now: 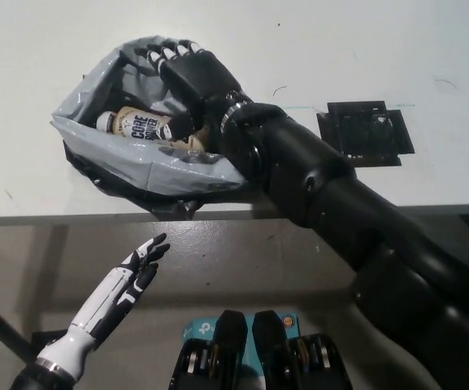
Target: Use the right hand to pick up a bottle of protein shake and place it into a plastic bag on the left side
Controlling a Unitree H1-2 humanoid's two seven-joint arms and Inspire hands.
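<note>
bottle lies on its side in the plastic bag at the tabletop front edge; rigid, smooth, probably slippery, so take it mid-body. your right hand sits over it, fingers spread and holding nothing; left hand rests below that edge, fingers apart.

Bottle base hidden behind right hand; bag interior mostly obscured; left arm cut off at bottom edge

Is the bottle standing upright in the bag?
No, the bottle lies on its side inside the bag, cap toward picture left, just below the right hand.
</note>
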